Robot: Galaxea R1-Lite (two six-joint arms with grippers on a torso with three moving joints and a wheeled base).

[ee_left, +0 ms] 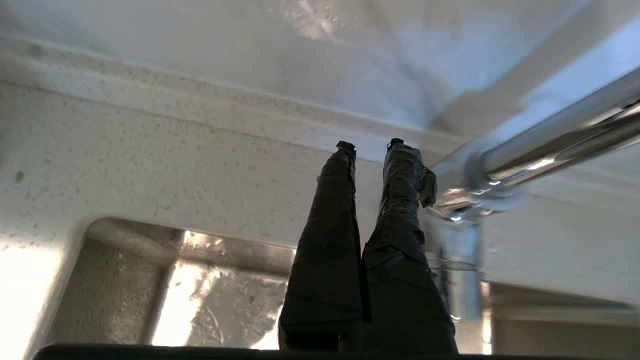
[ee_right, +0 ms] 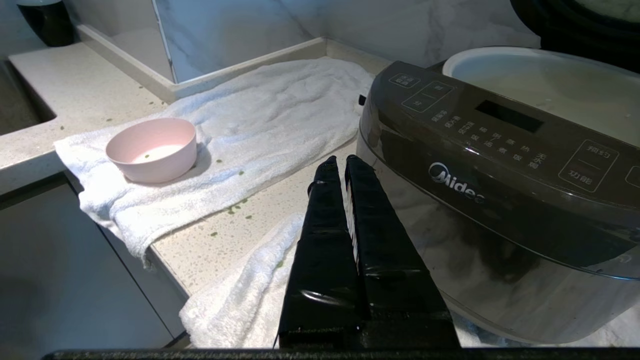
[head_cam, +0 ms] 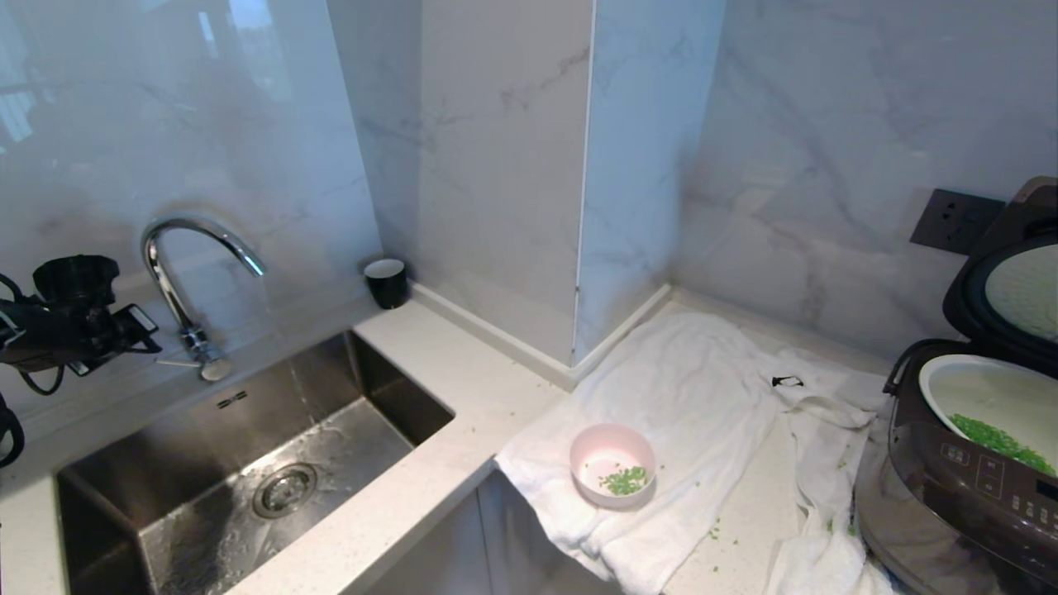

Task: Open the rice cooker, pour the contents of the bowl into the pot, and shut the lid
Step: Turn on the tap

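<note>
One rice cooker stands at the worktop's right end in the head view, its lid up, green bits in its pot, and one pink bowl on the towel holds a few, so pouring looks largely done. Left wrist view: the left claw, tips slightly apart and empty, hangs by the single tap over the sink. Right wrist view: the right claw, pressed together and empty, sits before the cooker's front, probably parked.
</note>
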